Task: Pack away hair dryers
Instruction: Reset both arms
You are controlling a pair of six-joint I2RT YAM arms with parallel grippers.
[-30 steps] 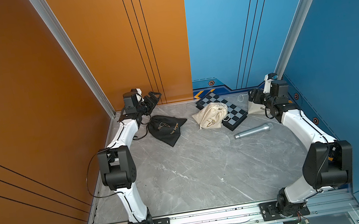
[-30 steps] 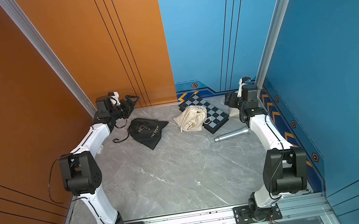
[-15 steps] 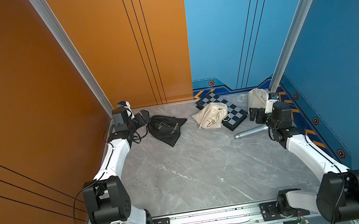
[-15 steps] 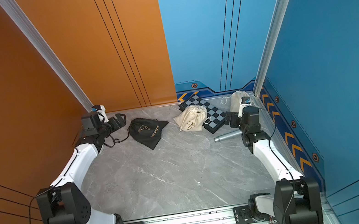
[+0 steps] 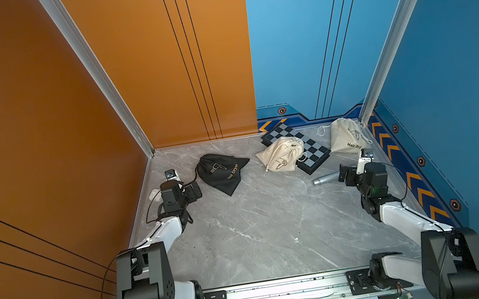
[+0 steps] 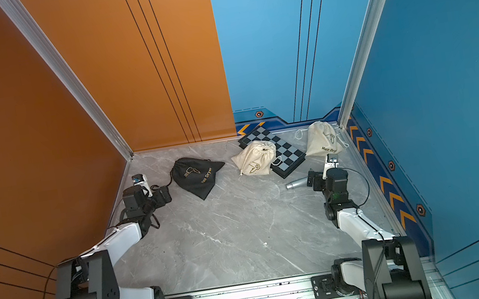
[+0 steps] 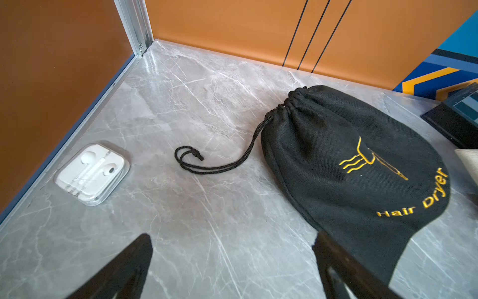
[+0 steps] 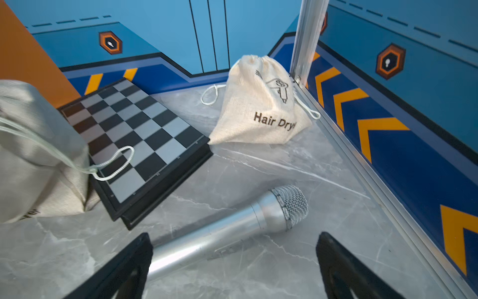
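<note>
Overhead view of a 2-armed robot cell: a grey marble-pattern table (image 5: 260,234) walled in orange and blue. No hair dryers lie bare anywhere in view. 3 drawstring bags printed "Hair Dryer" sit toward the far edge, all cinched and bulging, so the dryers are judged to be inside them, though the cloth hides the contents.

The black bag (image 5: 223,172) lies flat toward the left, its cord (image 7: 219,165) trailing loose on the table. 1 cream bag (image 5: 281,158) rests partly on a folded chessboard (image 5: 312,152). The corner cream bag (image 5: 346,139) slumps against the far right wall post.

The left gripper (image 7: 232,240) hangs low just beside the black bag, jaws spread wide with nothing between them. 1 finger overlaps the bag's bottom corner in the left wrist view, and whether it touches cannot be told. The right gripper (image 8: 232,238), equally wide and empty, hovers over a silver microphone (image 5: 325,179). A clear earbud case (image 7: 91,173) sits near the left wall.

The packing looks finished, so the likely risks are disturbances:
- A low sweep by the right gripper could knock the round microphone and send it rolling.
- The left finger could snag the black bag or its cord and drag it.
- A nudge to the chessboard could tip the cream bag off it
</note>
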